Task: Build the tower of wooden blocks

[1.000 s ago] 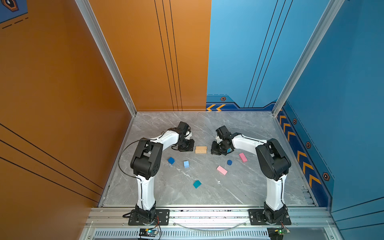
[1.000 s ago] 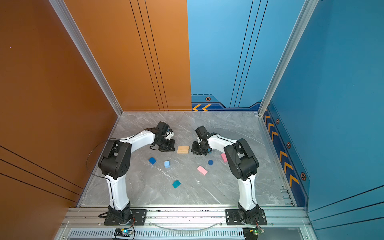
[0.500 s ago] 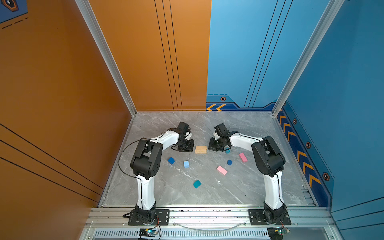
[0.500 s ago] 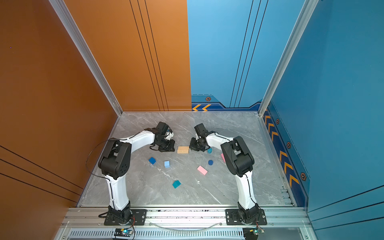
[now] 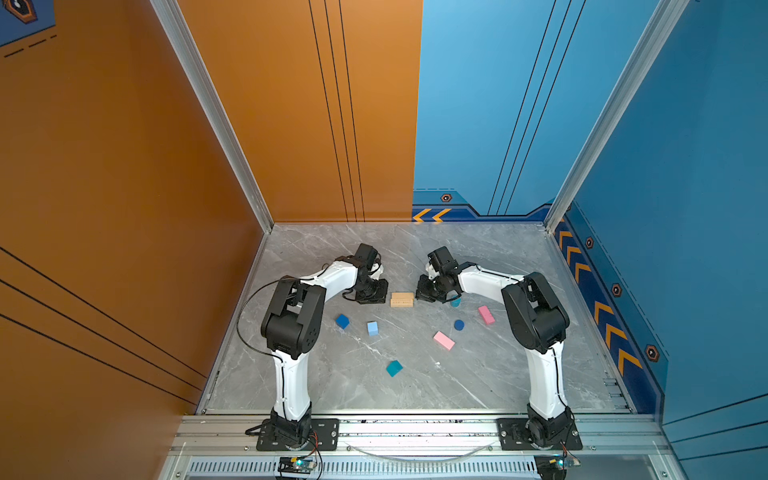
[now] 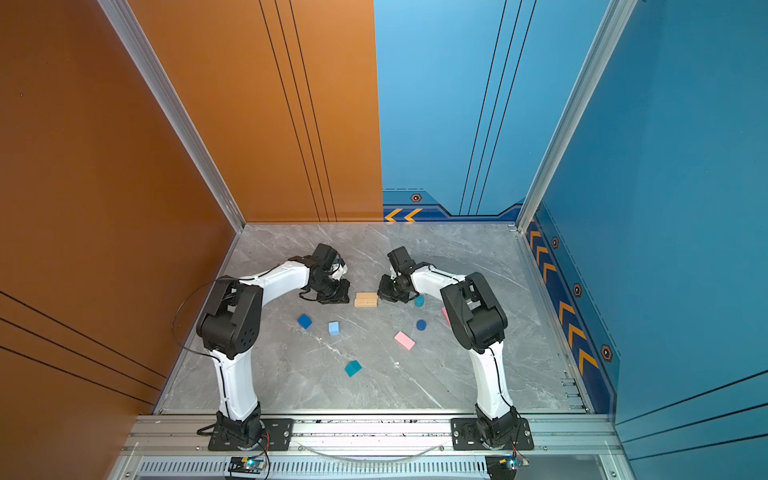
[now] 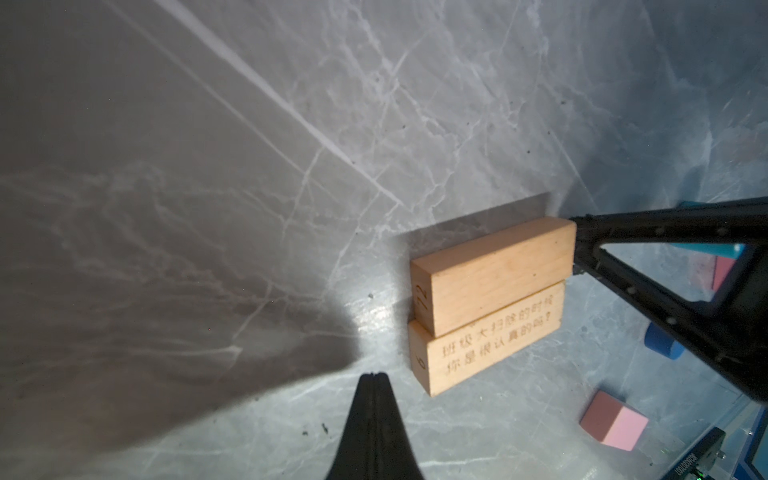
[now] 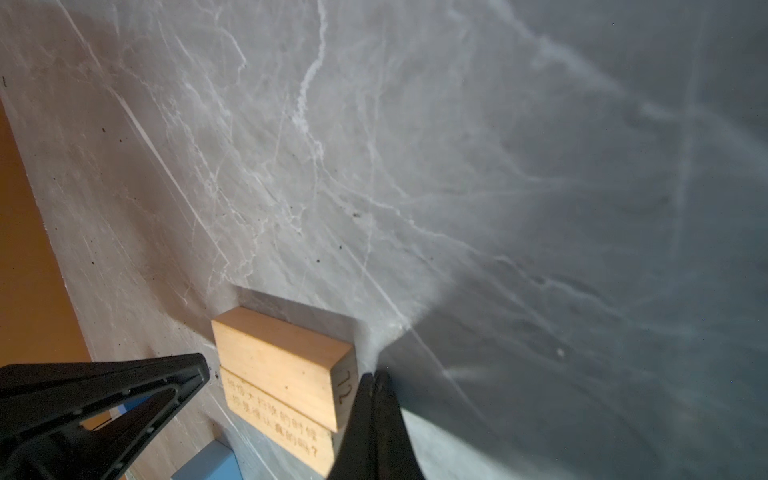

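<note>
Two tan bars (image 5: 402,299) (image 6: 366,299) lie pressed together along their long sides on the marble floor, mid-table. My left gripper (image 5: 384,292) (image 7: 375,376) is shut and empty, its tip a little short of their left end. At their right end my right gripper (image 5: 419,293) (image 8: 375,376) is also shut and empty, its tip against the end of the far bar (image 8: 282,361). Loose on the floor nearer the front are a dark-blue cube (image 5: 342,321), light-blue cube (image 5: 372,328), teal cube (image 5: 394,368), two pink bars (image 5: 444,340) (image 5: 486,314), a dark-blue cylinder (image 5: 459,325) and a teal cylinder (image 5: 455,302).
Orange wall (image 5: 124,208) on the left, blue wall (image 5: 685,208) on the right, both meeting the floor at the back. An aluminium rail (image 5: 415,428) carrying both arm bases runs along the front edge. The teal cylinder stands just to the right of my right gripper's fingers.
My right gripper has slid left, away from the teal cylinder, up to the right end of the tan bars. The left arm has not moved.
</note>
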{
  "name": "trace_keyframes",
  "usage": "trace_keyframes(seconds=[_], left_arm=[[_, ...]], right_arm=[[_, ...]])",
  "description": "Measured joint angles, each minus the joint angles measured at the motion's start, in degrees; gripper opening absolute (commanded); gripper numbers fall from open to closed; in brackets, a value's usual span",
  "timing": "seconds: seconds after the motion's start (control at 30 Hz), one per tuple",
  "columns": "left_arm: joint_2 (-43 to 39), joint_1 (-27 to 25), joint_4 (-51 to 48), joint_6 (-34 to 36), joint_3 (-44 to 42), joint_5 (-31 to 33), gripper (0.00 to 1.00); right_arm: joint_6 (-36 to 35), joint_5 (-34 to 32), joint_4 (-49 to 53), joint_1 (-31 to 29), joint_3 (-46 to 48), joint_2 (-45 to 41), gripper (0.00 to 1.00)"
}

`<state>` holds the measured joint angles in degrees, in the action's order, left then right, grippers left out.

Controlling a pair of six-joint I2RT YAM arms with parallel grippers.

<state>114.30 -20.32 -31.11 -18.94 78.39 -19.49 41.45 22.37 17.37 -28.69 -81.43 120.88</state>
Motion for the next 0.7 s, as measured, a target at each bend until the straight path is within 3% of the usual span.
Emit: trace_keyframes(seconds=[0.7], left_arm=[[0.00, 0.02, 0.00, 0.00, 0.00, 0.00, 0.00]], right_arm=[[0.61, 0.39, -1.53, -0.68, -0.33, 0.66, 0.00]])
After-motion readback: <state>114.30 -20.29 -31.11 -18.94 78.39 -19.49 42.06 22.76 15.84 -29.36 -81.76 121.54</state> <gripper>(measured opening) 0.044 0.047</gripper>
